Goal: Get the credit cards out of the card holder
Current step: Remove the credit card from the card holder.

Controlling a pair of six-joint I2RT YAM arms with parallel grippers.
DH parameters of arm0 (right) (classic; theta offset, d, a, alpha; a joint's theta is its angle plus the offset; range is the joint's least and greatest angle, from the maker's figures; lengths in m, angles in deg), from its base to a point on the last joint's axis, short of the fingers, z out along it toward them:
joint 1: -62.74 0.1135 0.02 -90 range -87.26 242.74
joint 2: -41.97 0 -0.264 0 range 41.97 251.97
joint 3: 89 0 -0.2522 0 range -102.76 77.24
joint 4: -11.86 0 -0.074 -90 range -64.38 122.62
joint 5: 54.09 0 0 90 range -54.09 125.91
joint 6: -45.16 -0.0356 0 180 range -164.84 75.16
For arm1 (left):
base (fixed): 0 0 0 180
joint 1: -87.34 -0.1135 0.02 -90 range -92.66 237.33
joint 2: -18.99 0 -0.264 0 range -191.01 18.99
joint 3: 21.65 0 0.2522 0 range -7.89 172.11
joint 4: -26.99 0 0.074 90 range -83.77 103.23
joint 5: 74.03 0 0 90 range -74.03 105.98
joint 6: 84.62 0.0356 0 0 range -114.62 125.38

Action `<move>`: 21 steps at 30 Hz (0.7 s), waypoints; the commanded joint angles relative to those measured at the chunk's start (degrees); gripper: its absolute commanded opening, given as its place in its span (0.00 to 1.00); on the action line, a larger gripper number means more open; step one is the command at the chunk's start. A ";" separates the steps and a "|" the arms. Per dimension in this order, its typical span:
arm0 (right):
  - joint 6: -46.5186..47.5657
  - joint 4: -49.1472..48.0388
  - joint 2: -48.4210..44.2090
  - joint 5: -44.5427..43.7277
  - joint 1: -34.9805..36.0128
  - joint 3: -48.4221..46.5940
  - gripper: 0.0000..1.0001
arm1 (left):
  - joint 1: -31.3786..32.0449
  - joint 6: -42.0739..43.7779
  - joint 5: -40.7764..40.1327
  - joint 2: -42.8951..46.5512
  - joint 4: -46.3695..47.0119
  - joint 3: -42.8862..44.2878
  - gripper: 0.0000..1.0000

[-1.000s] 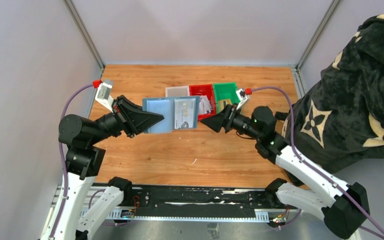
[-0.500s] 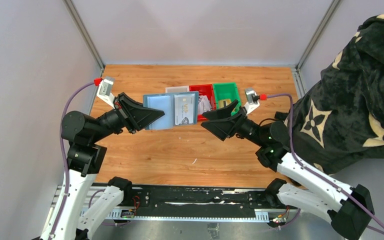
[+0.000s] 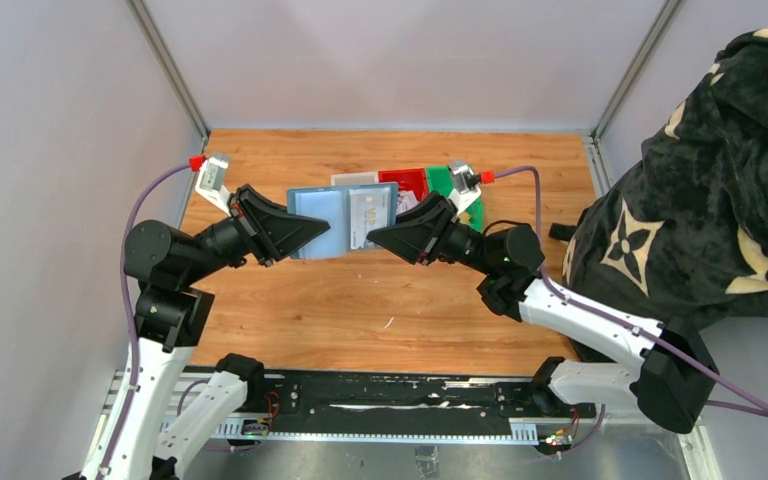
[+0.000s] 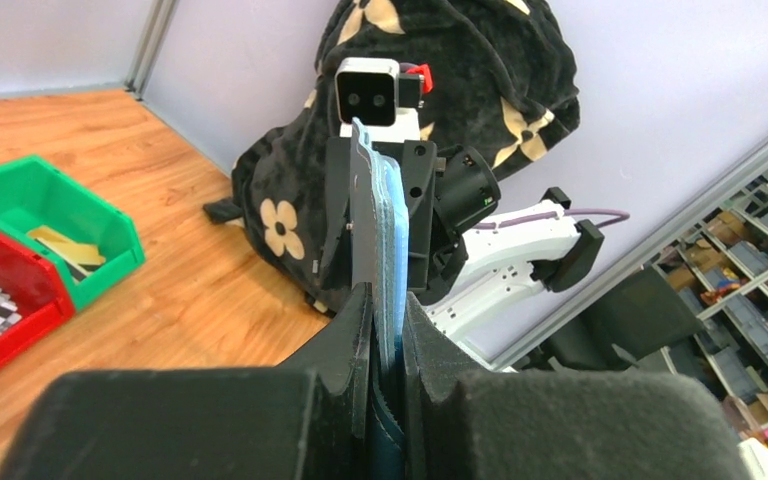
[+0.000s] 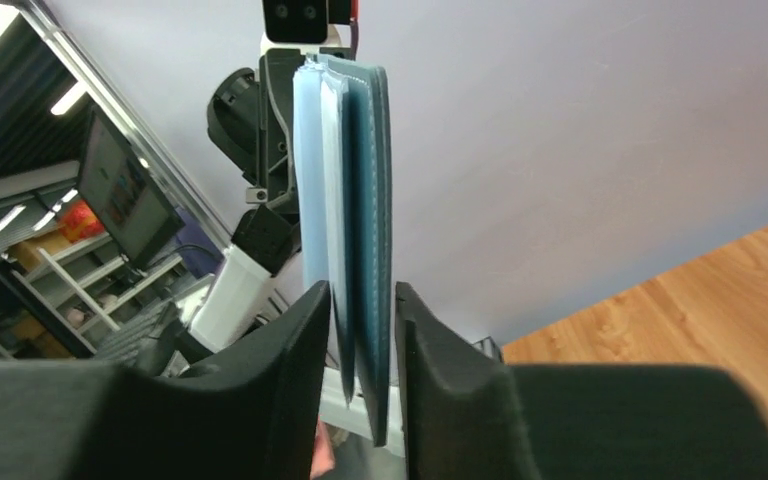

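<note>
While the right gripper is judged to be taking hold of the holder so that the left can regrip it, with one card seated in its slot, items are listed left to right.

1. Left gripper [image 3: 318, 232]: black, wedge-shaped fingers. The jaws are clamped flat on the left edge of the card holder.
2. Card holder [image 3: 318, 212]: teal-blue bifold, leather-like, with a paler blue lining. It is spread open and held in the air above the wooden tabletop [image 3: 380, 310]. The wrist views show it edge-on as thin stacked layers.
3. Credit card [image 3: 372, 213]: thin, rigid and rectangular, with a pale silvery face and faint print. It is lodged in the right half of the holder.
4. Right gripper [image 3: 372, 238]: same build as the left. The jaws straddle the holder's right edge, one finger on each face. Whether they pinch or merely bracket it cannot be told.
5. Red bin [image 3: 407, 179] and green bin [image 3: 443, 178]: hard, glossy plastic with open tops, on the tabletop behind the holder.
6. Black fabric [image 3: 720, 180]: plush with a cream floral print, beyond the right edge.

Next move, as judged: the right jaws need to close on the holder's right edge. The left jaws should then open and regrip the holder while the right grip holds firm. The holder may slip.
</note>
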 commanded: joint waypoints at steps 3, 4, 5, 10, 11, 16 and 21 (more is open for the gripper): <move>-4.07 3.49 0.29 3.91 -0.78 -3.83 0.10 | 0.27 4.29 -0.29 0.50 -4.69 -0.39 0.39; -3.07 8.06 -0.12 5.27 -1.47 -4.97 0.03 | 0.27 5.15 -0.20 0.61 -6.22 -0.78 0.52; -1.63 13.13 -0.89 6.52 -2.10 -6.05 0.00 | 0.31 6.30 -0.12 0.78 -7.99 -1.05 0.58; 14.95 43.74 -5.23 10.09 -3.31 -14.78 0.00 | 0.32 14.01 0.24 1.18 -16.56 -1.12 0.75; 19.21 50.02 -5.54 10.51 -3.37 -17.12 0.00 | 0.32 15.87 0.26 1.17 -18.32 -0.81 0.78; 35.50 74.17 -4.74 13.76 -3.47 -27.07 0.00 | 0.29 23.74 2.63 -0.12 -26.48 3.46 0.93; 44.59 87.79 -1.56 15.97 -3.39 -33.23 0.00 | 0.26 29.90 9.13 -2.46 -33.10 7.68 1.00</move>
